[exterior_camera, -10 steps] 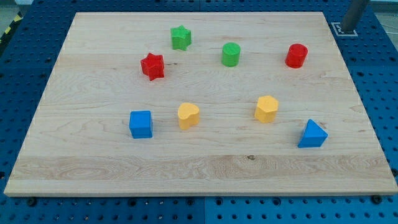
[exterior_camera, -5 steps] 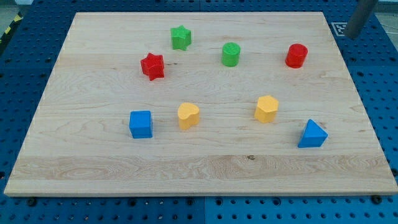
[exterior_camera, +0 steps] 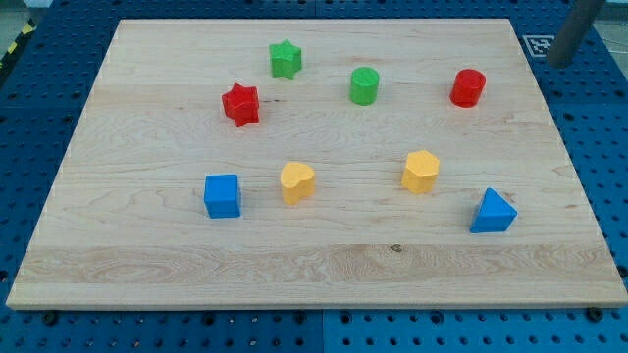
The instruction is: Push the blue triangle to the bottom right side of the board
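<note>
The blue triangle (exterior_camera: 493,212) lies on the wooden board (exterior_camera: 314,265) at the view's right, a little below the middle, near the right edge. My tip (exterior_camera: 559,63) is off the board, beyond its top right corner, over the blue pegboard. It is far above the blue triangle in the view and touches no block.
Other blocks: a green star (exterior_camera: 285,59), a green cylinder (exterior_camera: 364,85), a red cylinder (exterior_camera: 468,87), a red star (exterior_camera: 240,104), a blue cube (exterior_camera: 223,195), a yellow heart (exterior_camera: 296,181) and a yellow hexagon (exterior_camera: 420,171) up-left of the triangle.
My tip has drifted to the right and slightly down, staying off the board's top right corner. No block has moved.
</note>
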